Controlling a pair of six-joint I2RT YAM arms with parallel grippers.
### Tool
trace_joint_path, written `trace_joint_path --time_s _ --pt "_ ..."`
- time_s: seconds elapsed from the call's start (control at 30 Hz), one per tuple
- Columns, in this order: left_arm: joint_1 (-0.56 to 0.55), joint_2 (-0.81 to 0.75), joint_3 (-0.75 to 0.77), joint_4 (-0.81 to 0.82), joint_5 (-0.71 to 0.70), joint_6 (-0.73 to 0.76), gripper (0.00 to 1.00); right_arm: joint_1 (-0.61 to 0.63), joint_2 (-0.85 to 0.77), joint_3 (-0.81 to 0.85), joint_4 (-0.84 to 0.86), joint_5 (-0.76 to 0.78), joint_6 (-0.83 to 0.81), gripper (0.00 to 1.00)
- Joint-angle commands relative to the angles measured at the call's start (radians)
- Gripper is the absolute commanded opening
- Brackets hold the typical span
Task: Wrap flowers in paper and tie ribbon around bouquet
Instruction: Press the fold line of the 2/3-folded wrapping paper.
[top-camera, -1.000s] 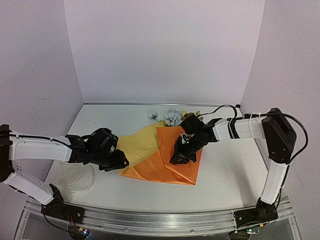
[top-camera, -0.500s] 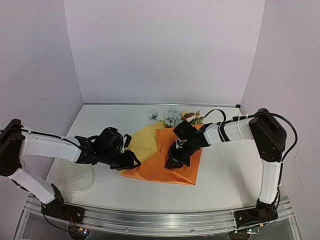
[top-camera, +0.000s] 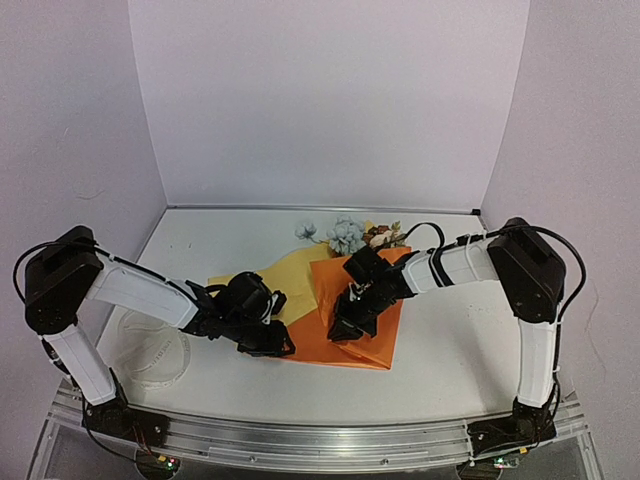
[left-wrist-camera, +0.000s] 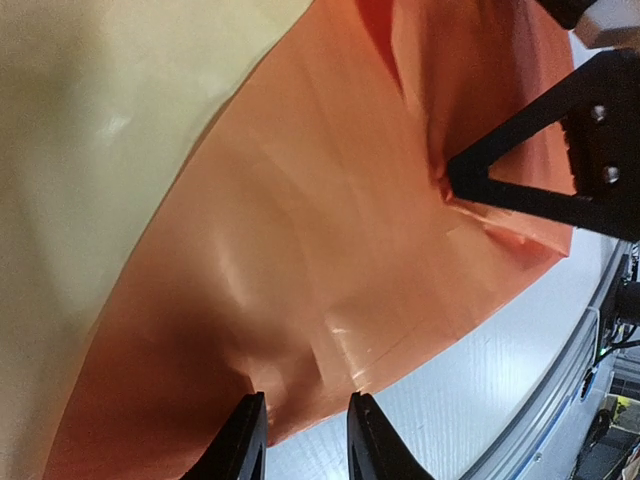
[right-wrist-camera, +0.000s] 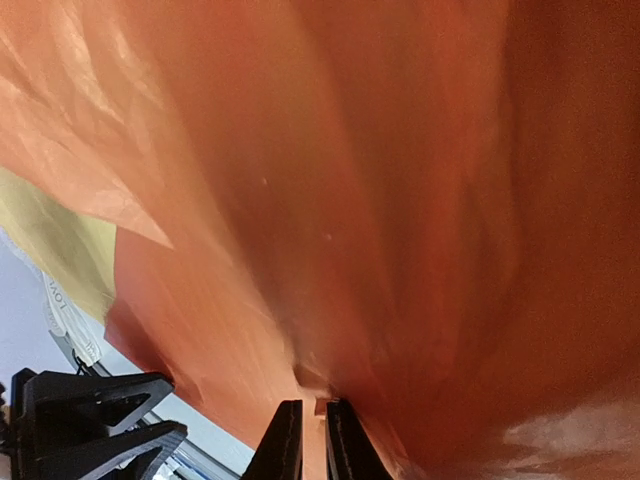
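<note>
Paper (top-camera: 372, 342) lay on the table (top-camera: 460, 340), its orange sheet folded and the yellow backing (top-camera: 290, 275) showing at left. Flowers (top-camera: 345, 235) stuck out at the paper's far end. Right gripper (right-wrist-camera: 312, 408) was pinched tight on an orange fold. Left gripper (left-wrist-camera: 305, 420) was at the paper's near edge, jaws narrowly apart. It possibly straddled the edge, but contact was unclear.

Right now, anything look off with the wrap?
Yes. The yellow backing sheet sits askew, fanning out left of the orange paper instead of lying under it. The orange paper puckers where the right gripper pinches it. At the far end the flowers poke out. Nothing spilled.
</note>
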Motion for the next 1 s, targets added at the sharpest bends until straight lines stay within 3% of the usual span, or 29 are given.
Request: trace_joint_path --time_s 0.0,0.27,0.53,0.67,0.77,0.97 --pt "-0.006 -0.043 -0.064 -0.018 -0.038 -0.031 0.29 0.007 0.028 0.016 0.01 0.033 0.006 0.1" --pt "0.016 -0.116 -0.143 -0.097 -0.178 -0.119 0.31 0.006 0.036 0.009 0.017 0.029 0.01 0.09" --pt "0.124 -0.231 -0.2 -0.243 -0.35 -0.223 0.32 0.006 0.039 0.001 0.026 0.027 0.013 0.09" --pt "0.153 -0.322 -0.218 -0.26 -0.384 -0.236 0.41 0.007 0.041 0.003 0.032 0.025 0.014 0.09" --pt "0.189 -0.367 -0.224 -0.24 -0.371 -0.229 0.47 0.006 0.043 0.002 0.034 0.025 0.014 0.09" --pt "0.285 -0.371 -0.272 -0.026 -0.22 -0.194 0.55 0.006 0.05 0.006 0.039 0.022 0.017 0.09"
